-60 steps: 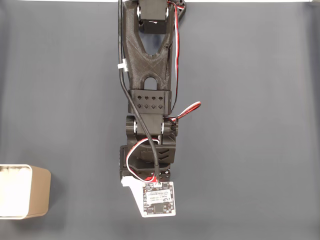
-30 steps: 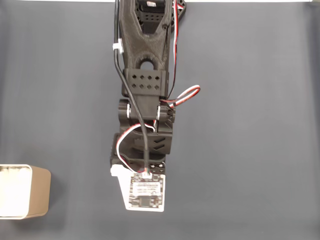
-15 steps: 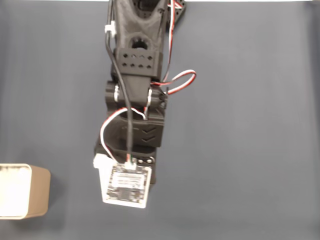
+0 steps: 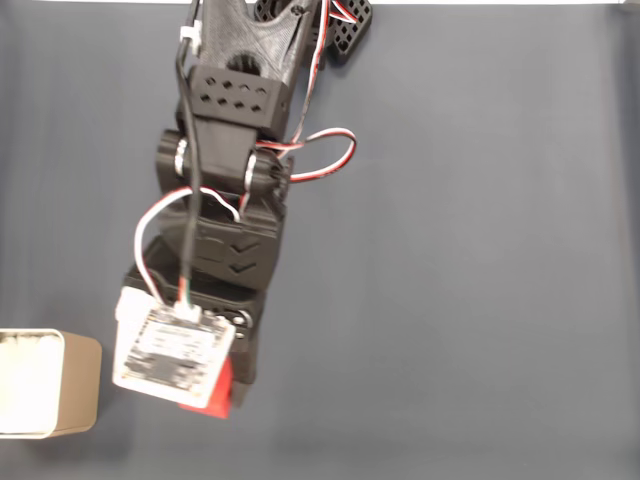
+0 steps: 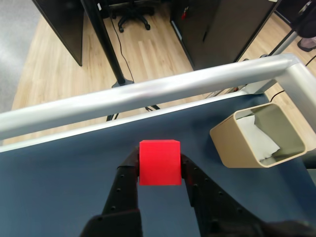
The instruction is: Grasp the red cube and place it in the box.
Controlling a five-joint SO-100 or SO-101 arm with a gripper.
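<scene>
Red cube (image 4: 222, 388) peeks from beneath the arm's camera board in the fixed view, near the box (image 4: 78, 385) at the mat's left edge. Wrist view: the gripper (image 5: 159, 167) clamps the red cube (image 5: 159, 162) by its sides above the blue table (image 5: 59, 177); open surface separates it from the box (image 5: 232, 143) at right.

My arm (image 4: 235, 120) is matte black printed plastic, its ribbed link pierced by two rows of small diamond holes, seen in the fixed view. A thick black cable (image 4: 186, 180) runs down it; red and white wires (image 4: 325, 150) loop out at three o'clock. Two chevron marks (image 4: 237, 255) sit on the wrist housing, and a white circuit board (image 4: 172, 348) rides at six o'clock. In the wrist view, my black fingers (image 5: 123, 197) show small round holes.
</scene>
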